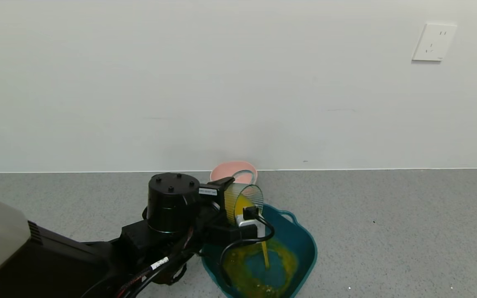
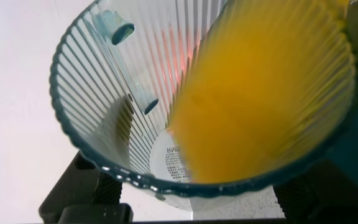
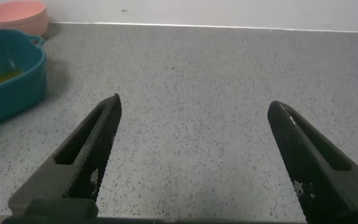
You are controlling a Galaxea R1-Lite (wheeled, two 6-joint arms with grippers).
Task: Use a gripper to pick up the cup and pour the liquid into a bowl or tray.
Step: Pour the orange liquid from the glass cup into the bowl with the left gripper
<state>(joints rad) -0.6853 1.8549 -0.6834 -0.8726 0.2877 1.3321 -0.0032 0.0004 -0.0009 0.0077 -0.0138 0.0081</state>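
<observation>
My left gripper (image 1: pixel 232 203) is shut on the ribbed pale blue-green cup (image 1: pixel 244 203) and holds it tipped on its side above the dark teal basin (image 1: pixel 304 242). Orange-yellow liquid (image 1: pixel 265 253) runs in a thin stream from the cup's rim into the basin, where a yellow pool (image 1: pixel 242 273) lies on the bottom. In the left wrist view the cup (image 2: pixel 117 93) fills the picture with the liquid (image 2: pixel 266 93) along its right side. My right gripper (image 3: pixel 194 106) is open and empty over bare counter, and the basin (image 3: pixel 17 84) shows far off in its view.
A pink round bowl (image 1: pixel 230 170) stands just behind the basin by the wall; it also shows in the right wrist view (image 3: pixel 14 15). The grey speckled counter (image 1: pixel 387 227) stretches to the right. A white wall with a socket (image 1: pixel 434 42) stands behind.
</observation>
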